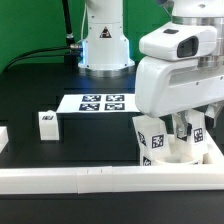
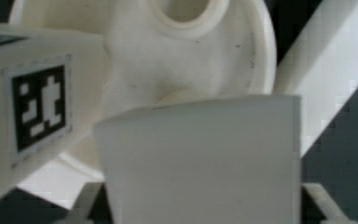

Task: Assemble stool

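The round white seat (image 2: 194, 50) lies flat by the rails at the exterior view's right (image 1: 178, 152). One tagged leg block (image 1: 150, 138) stands on it; its tag shows in the wrist view (image 2: 43, 100). My gripper (image 1: 187, 128) is right above the seat and is shut on another white leg block (image 2: 202, 150), which fills the gap between my fingers (image 2: 98, 200) and hides part of the seat. A loose tagged leg block (image 1: 46, 123) stands on the table at the exterior view's left.
The marker board (image 1: 100, 101) lies mid-table before the robot base (image 1: 103, 40). Long white rails (image 1: 90, 178) run along the front and up the right side (image 1: 212, 150). A white piece (image 1: 3, 138) sits at the left edge.
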Motion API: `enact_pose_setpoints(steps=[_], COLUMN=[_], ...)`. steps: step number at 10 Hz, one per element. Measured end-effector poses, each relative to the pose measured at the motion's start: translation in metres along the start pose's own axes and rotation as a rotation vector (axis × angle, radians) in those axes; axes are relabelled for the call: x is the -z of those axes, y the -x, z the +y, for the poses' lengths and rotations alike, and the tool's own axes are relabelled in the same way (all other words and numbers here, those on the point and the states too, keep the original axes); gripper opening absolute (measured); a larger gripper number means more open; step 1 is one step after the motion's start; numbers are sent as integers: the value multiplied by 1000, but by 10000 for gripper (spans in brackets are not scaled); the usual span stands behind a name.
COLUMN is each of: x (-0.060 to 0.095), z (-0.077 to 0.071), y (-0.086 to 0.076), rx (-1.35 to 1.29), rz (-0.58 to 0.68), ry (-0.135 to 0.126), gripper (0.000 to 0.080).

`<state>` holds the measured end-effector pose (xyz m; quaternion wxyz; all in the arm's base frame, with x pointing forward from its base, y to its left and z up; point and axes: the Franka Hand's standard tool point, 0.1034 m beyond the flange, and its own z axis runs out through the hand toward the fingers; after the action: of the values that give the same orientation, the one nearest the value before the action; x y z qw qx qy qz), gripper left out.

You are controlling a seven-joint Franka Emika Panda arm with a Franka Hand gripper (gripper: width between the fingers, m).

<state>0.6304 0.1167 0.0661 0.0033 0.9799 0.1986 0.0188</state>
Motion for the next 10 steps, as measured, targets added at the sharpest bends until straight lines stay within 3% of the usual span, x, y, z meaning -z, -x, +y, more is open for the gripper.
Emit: enact_pose_setpoints(steps=[2, 4, 6, 7, 10], x=[-1, -1, 3, 1, 0], z=[3, 5, 15, 20, 16], y=[-1, -2, -5, -2, -2], rx=[-202, -583, -933, -1016, -1195], rz=[8, 12, 15, 8, -7], ry=[0, -26, -107, -123, -124], gripper=[341, 341, 341, 341, 341])
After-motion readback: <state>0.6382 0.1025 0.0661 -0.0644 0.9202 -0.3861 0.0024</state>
